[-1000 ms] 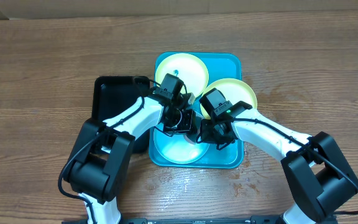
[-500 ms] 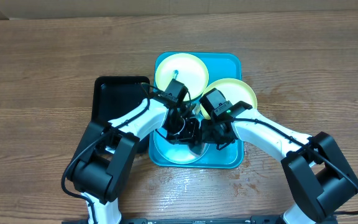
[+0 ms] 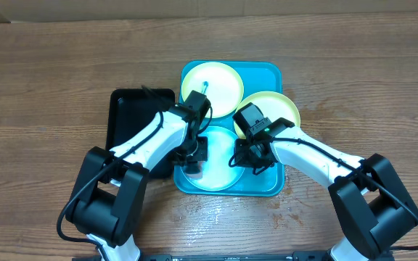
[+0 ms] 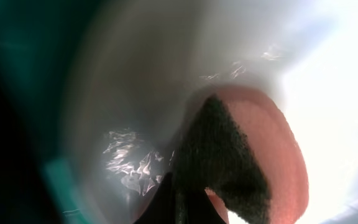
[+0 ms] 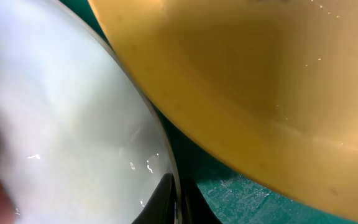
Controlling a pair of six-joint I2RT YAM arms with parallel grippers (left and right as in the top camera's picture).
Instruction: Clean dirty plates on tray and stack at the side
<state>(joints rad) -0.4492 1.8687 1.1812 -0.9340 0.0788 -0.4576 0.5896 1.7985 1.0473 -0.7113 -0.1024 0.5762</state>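
**Surface** [image 3: 49, 87]: brown wood grain. It carries one tray and one tub, side by side.

**Tray** [image 3: 263, 186]: turquoise and rectangular, with rounded corners and a raised rim. It sits mid-surface between the two arms and holds three plates.

**1. Cyan plate** [image 3: 216, 174]: nearest, lying flat in the tray's near half. It has a pale cyan rim and a glossy whitish centre, with wet glints in both wrist views. Both grippers are on it.
- **Left gripper** [image 3: 193, 159]: over the plate's left part. Its jaws are clamped on a sponge [image 4: 272, 168], which has a salmon body and a dark scouring face and is pressed to the plate's near left part. That wrist view is blurred.
- **Right gripper** [image 3: 239, 158]: at the plate's right edge. Its jaws are closed on the rim, one finger on either side.

**2. Right plate** [image 3: 278, 109]: pale yellow-green, further back. It lies across the tray's right rim, partly outside it. Its near edge is just beside the cyan plate's, with a strip of tray floor showing between them.

**3. Far plate** [image 3: 216, 83]: yellow-green rim and whitish centre, in the tray's far half. There is a small dark mark near its middle. Its right edge touches the right plate; I cannot tell which one lies on top.

**Tub** [image 3: 129, 119]: black and narrower than the tray, just beside the tray's left rim. The left arm crosses above its near left corner.
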